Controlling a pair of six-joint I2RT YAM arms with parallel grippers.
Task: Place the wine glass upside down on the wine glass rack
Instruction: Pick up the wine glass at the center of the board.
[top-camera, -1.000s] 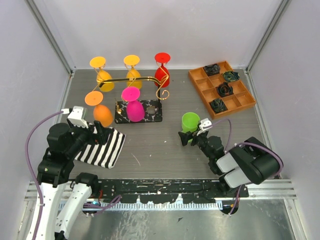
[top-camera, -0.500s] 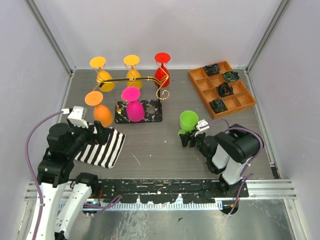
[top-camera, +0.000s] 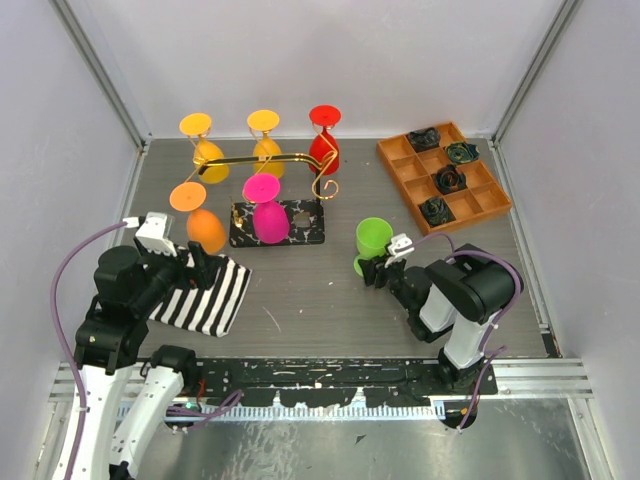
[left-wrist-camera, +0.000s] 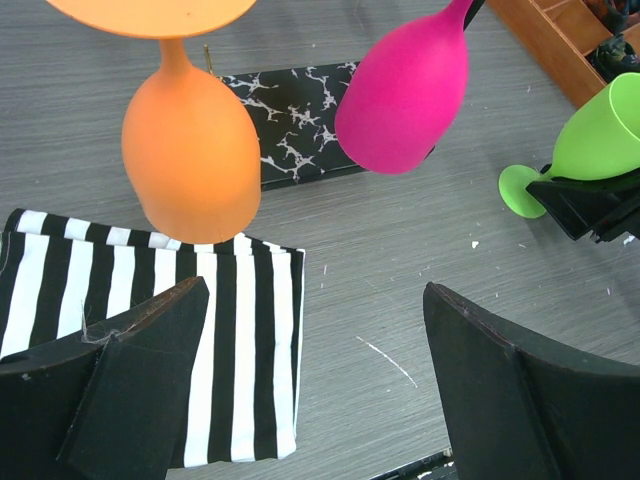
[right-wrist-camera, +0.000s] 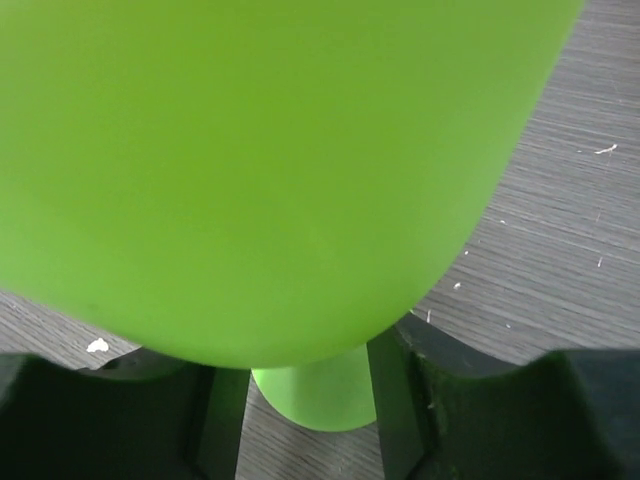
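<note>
The green wine glass (top-camera: 373, 238) stands upright but tilted, right of the rack. My right gripper (top-camera: 382, 270) is closing around its stem just under the bowl. In the right wrist view the green bowl (right-wrist-camera: 250, 150) fills the top, and my right gripper (right-wrist-camera: 305, 400) has dark fingers (right-wrist-camera: 215, 420) on either side of the stem and foot. The gold wine glass rack (top-camera: 265, 160) on its marbled base (top-camera: 303, 226) holds several upside-down glasses: yellow, red, pink and orange. My left gripper (top-camera: 200, 265) is open and empty over a striped cloth (top-camera: 210, 295).
An orange compartment tray (top-camera: 490, 212) with dark objects sits at the back right. In the left wrist view my open gripper (left-wrist-camera: 312, 300) looks at the hanging orange glass (left-wrist-camera: 190, 150), the pink glass (left-wrist-camera: 405, 100), the green glass (left-wrist-camera: 600, 130) and the cloth (left-wrist-camera: 150, 330).
The right arm has folded up and pulled in. Its gripper has nudged the green glass a little left and toward the rack, tilting it. The left arm has not moved.
</note>
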